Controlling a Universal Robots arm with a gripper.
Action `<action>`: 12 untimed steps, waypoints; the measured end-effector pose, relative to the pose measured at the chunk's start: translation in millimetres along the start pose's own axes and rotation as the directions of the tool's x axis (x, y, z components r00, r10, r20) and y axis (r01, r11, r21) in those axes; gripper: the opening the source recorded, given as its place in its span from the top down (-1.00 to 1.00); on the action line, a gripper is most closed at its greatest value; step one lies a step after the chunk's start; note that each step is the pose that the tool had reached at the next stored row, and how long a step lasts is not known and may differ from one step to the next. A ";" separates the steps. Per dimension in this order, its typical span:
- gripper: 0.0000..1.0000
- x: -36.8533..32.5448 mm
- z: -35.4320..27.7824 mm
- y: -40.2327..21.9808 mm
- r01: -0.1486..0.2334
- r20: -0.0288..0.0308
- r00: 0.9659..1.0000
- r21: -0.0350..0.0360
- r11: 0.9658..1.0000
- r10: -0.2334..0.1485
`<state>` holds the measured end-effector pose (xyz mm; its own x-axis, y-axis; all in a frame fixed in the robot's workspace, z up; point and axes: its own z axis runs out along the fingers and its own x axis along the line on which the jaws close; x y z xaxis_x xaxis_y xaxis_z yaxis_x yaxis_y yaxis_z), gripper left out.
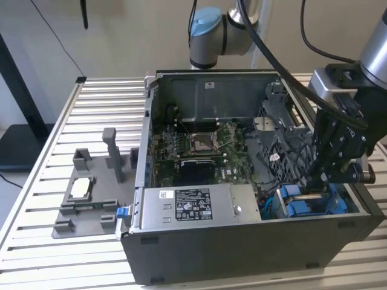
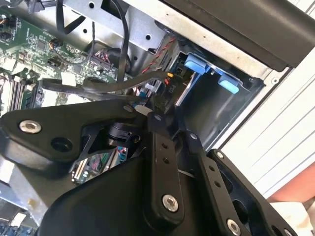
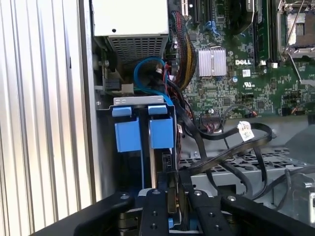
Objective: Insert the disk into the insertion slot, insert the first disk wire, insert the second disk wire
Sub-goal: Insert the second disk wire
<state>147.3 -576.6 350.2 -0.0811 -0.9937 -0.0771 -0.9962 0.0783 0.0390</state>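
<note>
My tool (image 1: pixel 318 181) is down inside the computer case (image 1: pixel 242 254), at the drive bay in the corner next to the power supply box (image 1: pixel 193 205). The disk (image 3: pixel 142 135) sits in that bay in its blue carrier, standing on edge, long axis running into the bay, tabs (image 2: pixel 197 64) facing the tool. It's directly in line with the tool, just ahead of the fingers (image 3: pixel 156 211). Fingers look nearly closed around something dark, probably a plug on a black wire (image 2: pixel 123 83); can't tell for sure. Disk looks seated already.
</note>
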 end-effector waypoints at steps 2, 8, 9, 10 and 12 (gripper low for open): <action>0.51 -0.2 -2.7 0.1 0.000 0.000 1.000 0.000 1.000 0.000; 0.51 -1.3 -16.6 0.6 -0.002 0.000 1.000 0.000 1.000 0.002; 0.51 -1.5 -18.8 0.7 -0.002 0.001 1.000 0.000 1.000 0.002; 0.51 -1.6 -20.6 0.8 -0.003 0.001 1.000 0.000 1.000 0.003; 0.51 -1.7 -22.5 0.9 -0.003 0.001 1.000 0.000 1.000 0.003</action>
<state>147.3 -576.6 372.8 -0.0837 -0.9934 -0.0778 -0.9960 0.0809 0.0390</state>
